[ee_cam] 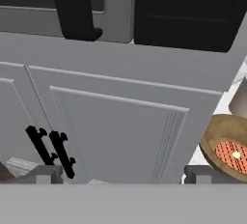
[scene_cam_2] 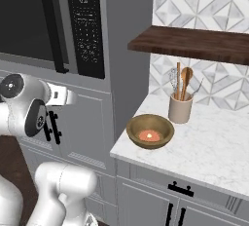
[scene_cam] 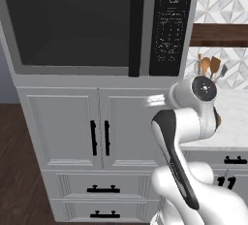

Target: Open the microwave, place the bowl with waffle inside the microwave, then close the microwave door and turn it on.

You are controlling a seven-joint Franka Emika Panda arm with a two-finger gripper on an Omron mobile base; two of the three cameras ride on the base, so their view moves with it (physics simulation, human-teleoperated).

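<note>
The microwave (scene_cam: pixel 72 25) is built in above grey cabinets. The microwave door (scene_cam_2: pixel 24 20) is closed, with its black handle strip (scene_cam: pixel 136 25) beside the button panel (scene_cam: pixel 172 25). The bowl with waffle (scene_cam_2: pixel 150 131) sits on the marble counter (scene_cam_2: pixel 219 147), near the counter's left edge. It also appears at the right edge of the hand view as the bowl (ee_cam: pixel 226 146). My gripper (ee_cam: pixel 123 175) is open with nothing between its fingertips (ee_cam: pixel 48 174). It faces the grey cabinet panel just below the microwave, left of the bowl. The handle's lower end (ee_cam: pixel 75 20) is above it.
A beige utensil cup (scene_cam_2: pixel 180 108) with wooden spoons stands behind the bowl. A dark wooden shelf (scene_cam_2: pixel 194 42) hangs over the counter. Grey cabinet doors with black handles (scene_cam: pixel 99 136) and drawers (scene_cam: pixel 101 189) lie below the microwave. My own arm (scene_cam: pixel 184 161) fills the lower right of the left base view.
</note>
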